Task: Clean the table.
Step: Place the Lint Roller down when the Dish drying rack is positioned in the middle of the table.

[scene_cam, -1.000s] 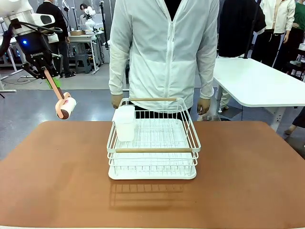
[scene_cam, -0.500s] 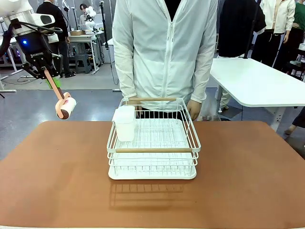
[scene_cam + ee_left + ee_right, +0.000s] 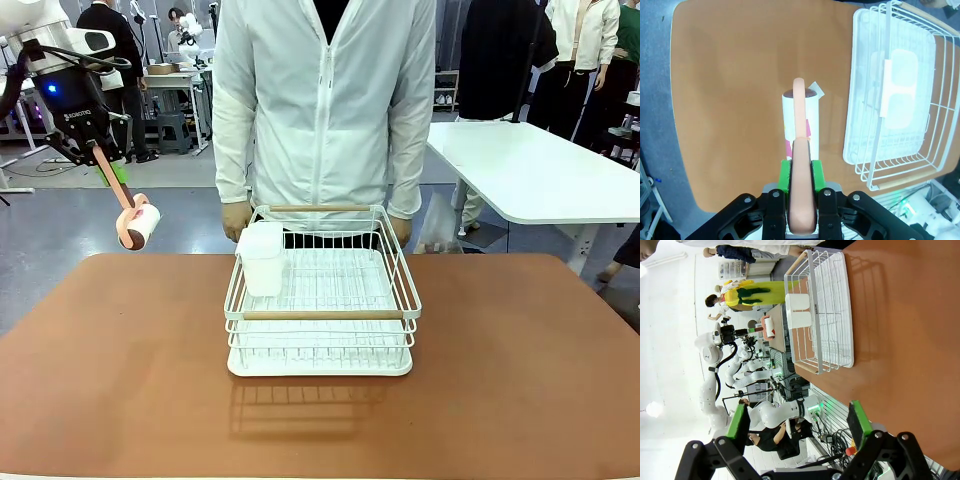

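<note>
The terracotta table (image 3: 120, 380) carries a white wire dish rack (image 3: 322, 314) at its middle. My left gripper (image 3: 102, 152) hangs above the table's far left corner, shut on the pink handle of a lint roller (image 3: 140, 222) whose white roll points down, clear of the top. In the left wrist view the lint roller (image 3: 800, 117) sticks out from between the green pads of the left gripper (image 3: 801, 175), over bare table (image 3: 730, 75), with the rack (image 3: 860, 125) to the right. My right gripper (image 3: 798, 425) is open with nothing in it, above the table (image 3: 910, 340).
A white cup holder (image 3: 262, 258) hangs inside the rack's left wall. A person in a white jacket stands at the far edge, one hand (image 3: 236, 222) and the other hand (image 3: 400, 228) by the rack's far corners. A white-topped table (image 3: 540, 170) stands at the back right.
The person has stepped toward picture left, and both hands now sit by the rack's far corners. My left arm and the roller have not moved.
</note>
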You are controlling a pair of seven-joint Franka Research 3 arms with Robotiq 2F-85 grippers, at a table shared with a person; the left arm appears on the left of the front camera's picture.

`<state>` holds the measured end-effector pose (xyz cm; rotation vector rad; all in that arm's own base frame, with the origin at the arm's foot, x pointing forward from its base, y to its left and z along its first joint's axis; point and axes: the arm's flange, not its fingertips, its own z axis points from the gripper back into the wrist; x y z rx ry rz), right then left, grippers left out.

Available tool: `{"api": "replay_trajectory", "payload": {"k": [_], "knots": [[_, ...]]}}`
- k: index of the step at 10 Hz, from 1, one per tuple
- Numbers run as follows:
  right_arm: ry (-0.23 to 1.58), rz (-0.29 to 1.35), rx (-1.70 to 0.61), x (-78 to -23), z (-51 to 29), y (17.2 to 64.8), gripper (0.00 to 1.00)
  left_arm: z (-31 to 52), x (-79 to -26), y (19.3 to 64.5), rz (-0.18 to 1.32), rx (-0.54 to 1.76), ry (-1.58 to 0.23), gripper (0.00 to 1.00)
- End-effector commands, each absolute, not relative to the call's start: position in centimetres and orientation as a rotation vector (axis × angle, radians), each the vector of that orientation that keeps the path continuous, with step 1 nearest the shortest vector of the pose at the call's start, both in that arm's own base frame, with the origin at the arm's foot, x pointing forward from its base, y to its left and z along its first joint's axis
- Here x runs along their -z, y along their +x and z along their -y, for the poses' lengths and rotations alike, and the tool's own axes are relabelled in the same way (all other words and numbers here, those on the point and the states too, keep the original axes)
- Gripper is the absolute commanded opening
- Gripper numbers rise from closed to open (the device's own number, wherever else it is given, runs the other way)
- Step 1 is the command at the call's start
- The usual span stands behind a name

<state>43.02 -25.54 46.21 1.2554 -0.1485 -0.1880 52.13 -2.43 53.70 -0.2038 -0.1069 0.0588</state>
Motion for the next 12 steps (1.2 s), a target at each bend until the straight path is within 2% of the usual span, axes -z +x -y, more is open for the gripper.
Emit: {"api": "replay_trajectory", "payload": {"k": [1, 4, 5, 6, 7, 9, 10, 12], "knots": [[1.258, 0.15, 0.187, -46.4, 25.4, 42.8, 1.0, 2.7, -53.5, 52.5, 0.11, -0.128, -0.193, 0.19], [1.258, 0.15, 0.187, -46.4, 25.4, 42.8, 1.0, 5.1, -53.5, 52.5, 0.205, -0.608, -0.141, 0.19], [1.258, 0.15, 0.187, -46.4, 25.4, 42.8, 1.0, 6.0, -53.1, 52.5, 0.175, -0.755, -0.096, 0.19], [1.258, 0.15, 0.187, -46.4, 25.4, 42.8, 1.0, 6.8, -52.4, 52.5, 0.238, -0.921, -0.014, 0.19], [1.258, 0.15, 0.187, -46.4, 25.4, 42.8, 1.0, 7.5, -52.2, 52.9, 0.322, -1.095, -0.032, 0.19], [1.258, 0.15, 0.187, -46.4, 25.4, 42.8, 1.0, 8.2, -50.3, 53.7, 0.39, -1.316, -0.153, 0.19], [1.258, 0.15, 0.187, -46.4, 25.4, 42.8, 1.0, 8.1, -49.4, 53.9, 0.355, -1.351, -0.193, 0.19], [1.258, 0.15, 0.187, -46.4, 25.4, 42.8, 1.0, 6.9, -47.2, 54.8, 0.387, -1.446, -0.316, 0.19]]}}
